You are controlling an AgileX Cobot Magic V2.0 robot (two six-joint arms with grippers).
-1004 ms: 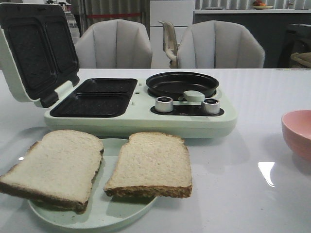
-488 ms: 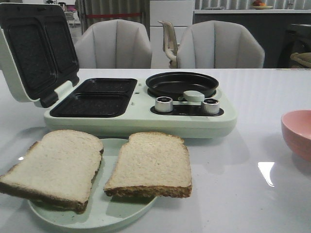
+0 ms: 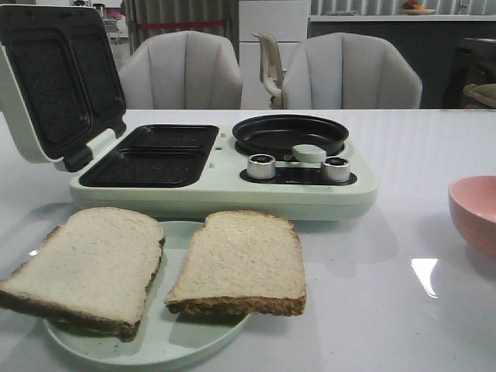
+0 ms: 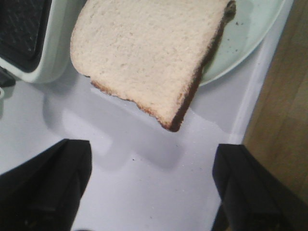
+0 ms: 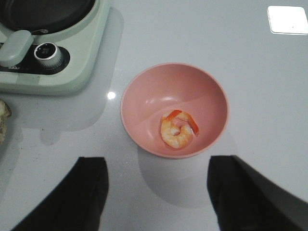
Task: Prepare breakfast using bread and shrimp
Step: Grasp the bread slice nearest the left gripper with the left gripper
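Two bread slices lie side by side on a pale green plate (image 3: 167, 345) at the table's front left: the left slice (image 3: 89, 263) and the right slice (image 3: 244, 260). The left slice overhangs the plate's rim in the left wrist view (image 4: 144, 48). My left gripper (image 4: 151, 185) is open and empty above bare table just short of that slice. The shrimp (image 5: 178, 130), pale pink-orange and curled, lie in a pink bowl (image 5: 144, 89). My right gripper (image 5: 156, 190) is open and empty just short of the bowl. Neither gripper shows in the front view.
A pale green breakfast maker (image 3: 225, 190) stands behind the plate with its lid (image 3: 54, 85) open, two dark sandwich wells (image 3: 147, 167), a round black pan (image 3: 291, 132) and two knobs (image 3: 262, 165). The pink bowl (image 3: 477, 213) is at the right edge. Grey chairs stand behind the table.
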